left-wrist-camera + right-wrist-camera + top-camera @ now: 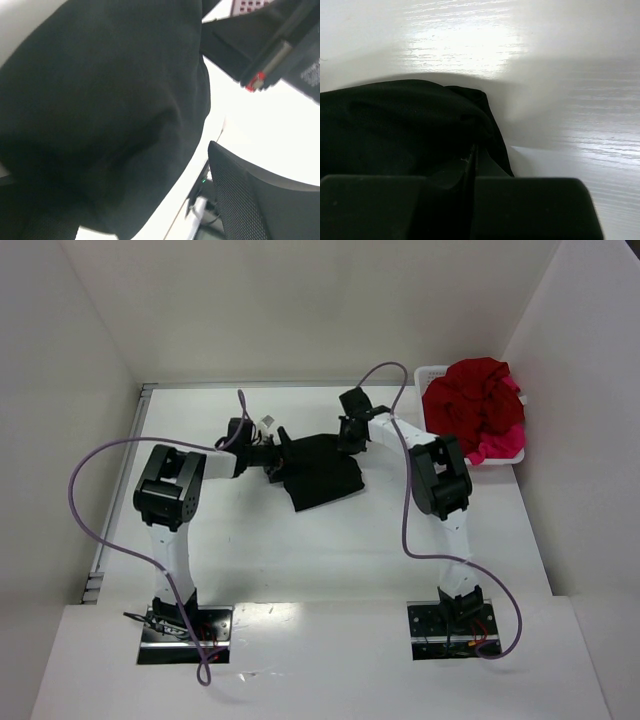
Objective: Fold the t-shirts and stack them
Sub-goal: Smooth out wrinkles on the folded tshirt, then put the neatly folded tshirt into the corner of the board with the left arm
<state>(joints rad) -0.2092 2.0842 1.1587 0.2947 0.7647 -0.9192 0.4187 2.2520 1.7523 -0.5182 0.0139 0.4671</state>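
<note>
A black t-shirt [322, 472] lies partly folded in the middle of the table. My left gripper [278, 452] is at its left edge and stands open. In the left wrist view the black t-shirt [100, 100] spreads between the wide-apart fingers, with one mesh-padded finger [260, 200] to its right. My right gripper [348, 435] is at the shirt's far right corner. There its fingertips [472, 160] are shut on the edge of the black t-shirt [395, 125], which bunches up over them. Dark red t-shirts [475, 400] and a pink one [500, 445] are heaped in the basket.
The white plastic basket [432, 370] stands at the back right against the wall. White walls close in the table on the left, back and right. The right arm [270, 45] crosses the top of the left wrist view. Purple cables loop beside both arms.
</note>
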